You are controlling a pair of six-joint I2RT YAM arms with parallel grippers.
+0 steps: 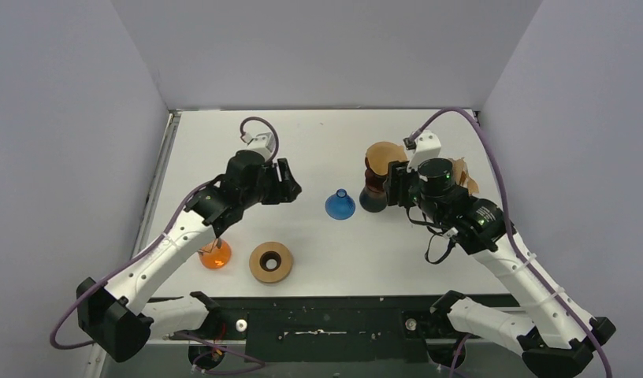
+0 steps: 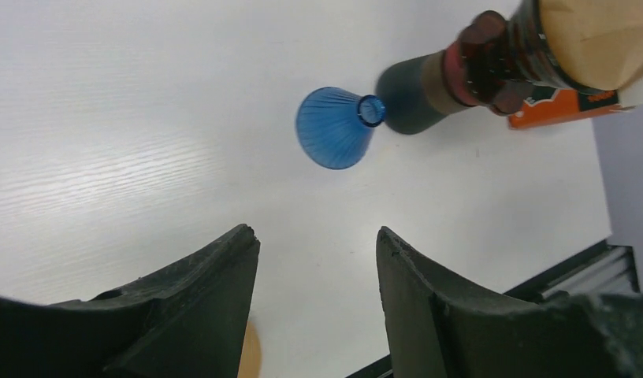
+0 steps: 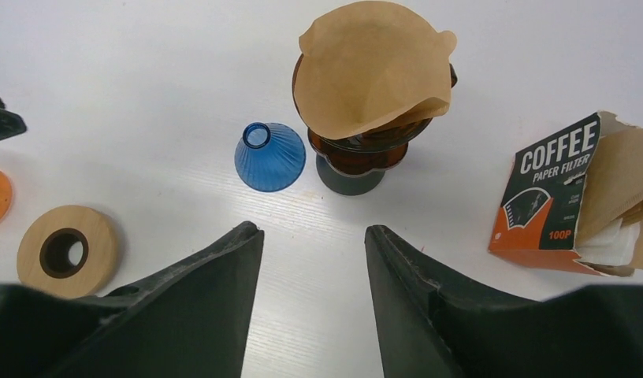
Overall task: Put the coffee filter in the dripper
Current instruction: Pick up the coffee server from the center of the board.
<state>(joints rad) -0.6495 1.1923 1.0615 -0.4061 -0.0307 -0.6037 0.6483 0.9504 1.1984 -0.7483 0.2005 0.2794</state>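
Nearest the arm bases, a wooden ring (image 1: 270, 262) and an orange cone (image 1: 215, 254) lie on the table (image 3: 145, 79), neither part of the job. Further in, the left gripper (image 2: 314, 240) hangs with its jaws apart and nothing between them. The right gripper (image 3: 312, 232) is also spread and empty. A blue cone (image 3: 269, 157) stands mouth down between the two hands, just left of the dripper (image 3: 354, 150). The paper filter (image 3: 369, 67) is already in the dripper's mouth. It rides high and lopsided, with one edge standing well above the rim. It lies just beyond the right fingertips and slightly to their right, not touching them, and well apart from the left hand. The step looks like letting go and clearing off. To do it well, lift the right hand straight away with the fingers kept wide, so no pad drags the light paper out. If the filter needs seating, press gently at its centre. A filter box (image 3: 547, 197) lies open on the right.
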